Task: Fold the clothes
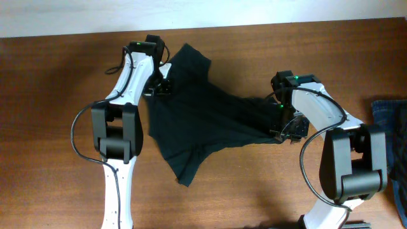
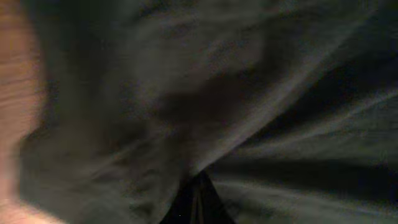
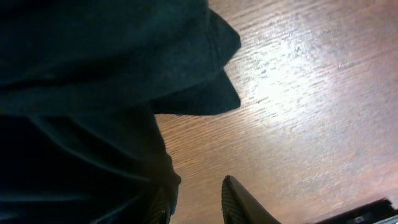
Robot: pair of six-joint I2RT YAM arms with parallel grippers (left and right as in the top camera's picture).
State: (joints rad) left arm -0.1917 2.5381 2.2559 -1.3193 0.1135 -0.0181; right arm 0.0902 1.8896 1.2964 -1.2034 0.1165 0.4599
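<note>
Sprawling rumpled across the wooden table [image 1: 57,95], the black T-shirt [image 1: 197,121] stretches in creases between the left gripper [image 1: 160,87], pinched shut on its fabric, and the right gripper [image 1: 286,132], jaws parted.

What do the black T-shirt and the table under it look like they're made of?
Black T-shirt: soft matte fabric, probably cotton jersey; it drapes and bunches into loose folds. Table: wood or wood-look laminate, can't tell which; brown streaky grain, with a slight sheen where light glares off it.
</note>
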